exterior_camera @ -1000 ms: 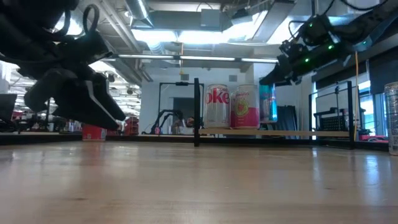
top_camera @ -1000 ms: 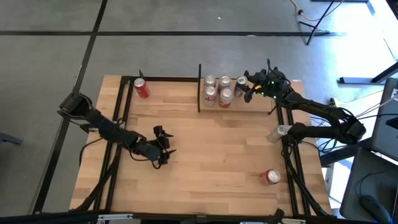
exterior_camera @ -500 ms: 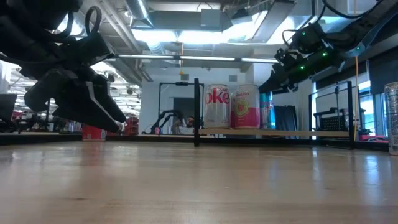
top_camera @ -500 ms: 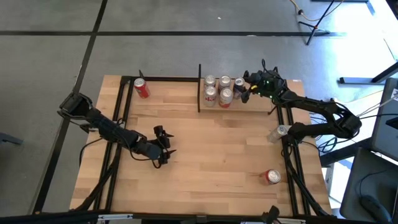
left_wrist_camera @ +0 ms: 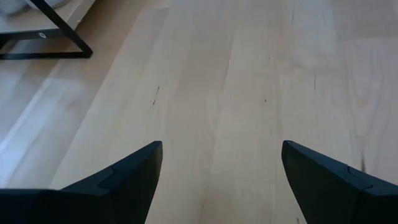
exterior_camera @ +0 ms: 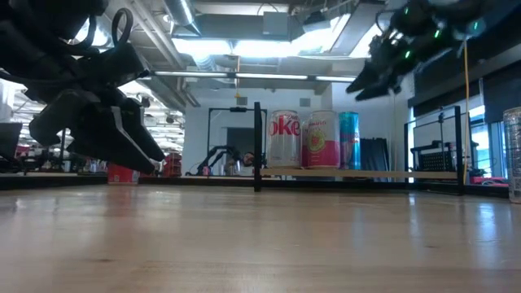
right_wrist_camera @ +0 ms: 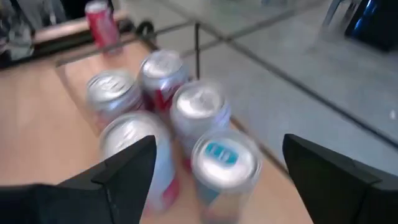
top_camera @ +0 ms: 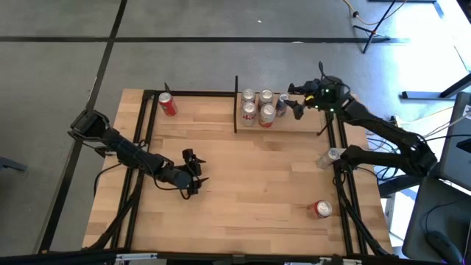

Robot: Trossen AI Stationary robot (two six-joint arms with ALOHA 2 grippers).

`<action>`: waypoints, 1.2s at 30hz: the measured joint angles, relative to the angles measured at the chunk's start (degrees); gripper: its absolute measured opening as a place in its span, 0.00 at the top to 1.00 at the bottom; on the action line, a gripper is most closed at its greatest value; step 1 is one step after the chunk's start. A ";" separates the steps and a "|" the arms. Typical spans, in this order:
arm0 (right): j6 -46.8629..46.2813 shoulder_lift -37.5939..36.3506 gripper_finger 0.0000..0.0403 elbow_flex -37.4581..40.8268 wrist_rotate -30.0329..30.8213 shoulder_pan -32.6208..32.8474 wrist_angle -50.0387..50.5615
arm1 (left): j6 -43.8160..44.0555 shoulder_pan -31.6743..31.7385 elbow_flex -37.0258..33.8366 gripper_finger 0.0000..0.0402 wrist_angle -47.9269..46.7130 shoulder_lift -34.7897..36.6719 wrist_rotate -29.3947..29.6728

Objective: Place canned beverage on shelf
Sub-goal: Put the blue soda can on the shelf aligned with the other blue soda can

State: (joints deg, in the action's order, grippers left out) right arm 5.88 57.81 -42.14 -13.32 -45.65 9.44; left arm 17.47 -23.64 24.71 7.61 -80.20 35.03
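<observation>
Up above the far end of the shelf (top_camera: 287, 124), my right gripper (top_camera: 293, 103) hangs with its jaws spread wide and nothing between them, the arm stretched from the table's right edge; just below it the blue-topped can (right_wrist_camera: 224, 163) stands upright on the light-wood board beside four other round, silver-lidded cans (top_camera: 257, 106). My left gripper (top_camera: 193, 171) waits low over the bare, pale-grained tabletop (top_camera: 250, 177), its dark wedge fingers (left_wrist_camera: 118, 180) wide apart and empty.

Five upright cans (top_camera: 282, 101) on shelf (top_camera: 307, 125)
</observation>
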 joint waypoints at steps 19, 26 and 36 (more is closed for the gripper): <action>-27.46 -2.26 0.27 -18.15 24.31 26.40 62.55 | 6.46 -0.21 0.00 0.21 4.62 -0.02 -2.92; -39.22 -2.22 0.27 -18.15 24.54 31.14 72.67 | 9.55 -2.75 0.00 0.21 5.12 -0.04 -2.86; -52.27 -2.41 0.27 -15.92 24.65 37.53 80.34 | 13.54 -6.70 0.00 0.21 6.11 -0.04 -2.51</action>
State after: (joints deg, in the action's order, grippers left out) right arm -46.40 55.40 -58.06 11.33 -8.12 89.78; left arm 31.01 -30.33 24.71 13.72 -80.25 32.51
